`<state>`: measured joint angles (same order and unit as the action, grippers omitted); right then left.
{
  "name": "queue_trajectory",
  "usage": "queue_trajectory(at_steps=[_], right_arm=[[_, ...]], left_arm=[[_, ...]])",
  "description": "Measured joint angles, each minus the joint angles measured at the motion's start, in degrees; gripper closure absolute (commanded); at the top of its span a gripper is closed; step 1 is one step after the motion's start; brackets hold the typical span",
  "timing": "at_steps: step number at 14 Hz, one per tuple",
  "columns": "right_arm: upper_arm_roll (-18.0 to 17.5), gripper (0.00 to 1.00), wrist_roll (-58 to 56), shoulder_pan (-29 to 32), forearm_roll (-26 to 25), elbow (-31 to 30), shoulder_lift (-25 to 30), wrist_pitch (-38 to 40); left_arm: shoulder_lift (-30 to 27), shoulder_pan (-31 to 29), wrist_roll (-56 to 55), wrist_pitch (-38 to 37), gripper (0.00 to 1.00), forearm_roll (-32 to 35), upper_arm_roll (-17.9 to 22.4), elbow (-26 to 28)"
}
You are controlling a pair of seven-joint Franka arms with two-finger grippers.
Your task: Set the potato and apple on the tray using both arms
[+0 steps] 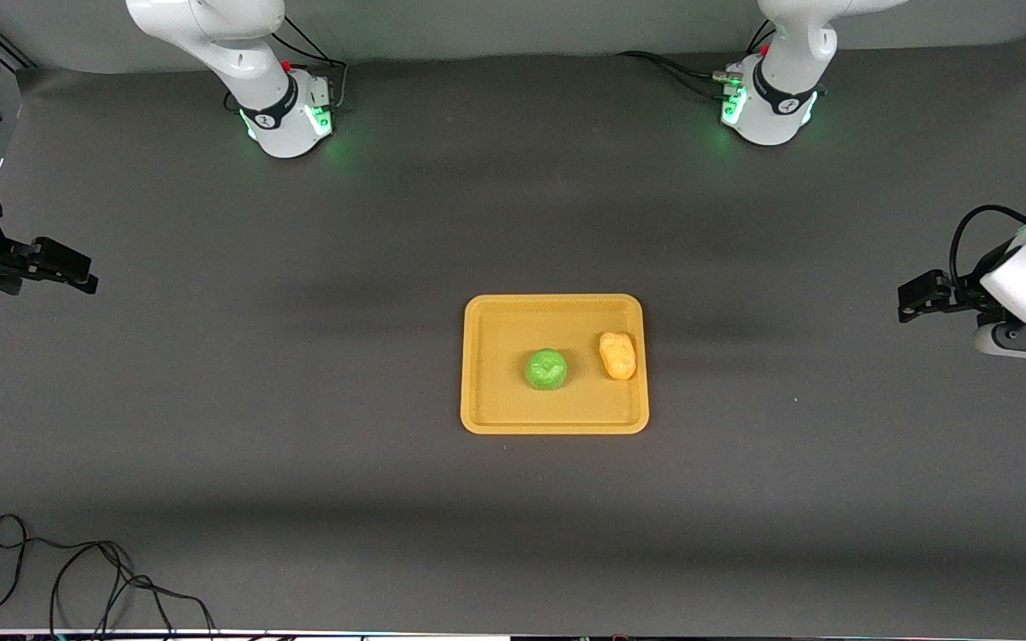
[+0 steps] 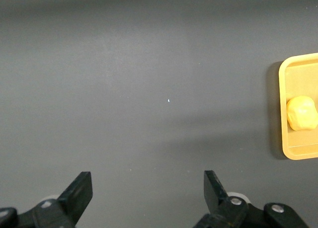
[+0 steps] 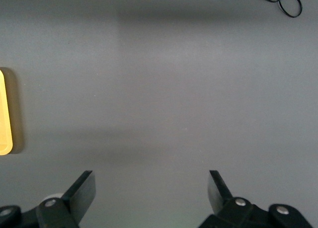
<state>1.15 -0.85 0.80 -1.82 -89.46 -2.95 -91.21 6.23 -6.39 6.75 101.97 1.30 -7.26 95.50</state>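
Yellow-orange tray is sitting mid-table with the green apple lying in its middle and the potato just beside it, toward the left arm's end, near the rim. Both arms are waiting way off to the sides: left gripper and right gripper are hanging over bare grey mat, jaws spread wide, gripping nothing. Black cable is curling near the front camera.
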Motion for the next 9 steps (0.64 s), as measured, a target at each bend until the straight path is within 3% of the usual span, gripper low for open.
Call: queue_trajectory(at_steps=[9], right_arm=[[0.1,0.00,0.0,0.0,1.2,0.0,0.0,0.1]], left_arm=[[0.4,0.0,0.0,0.0,0.00,0.0,0.0,0.0]])
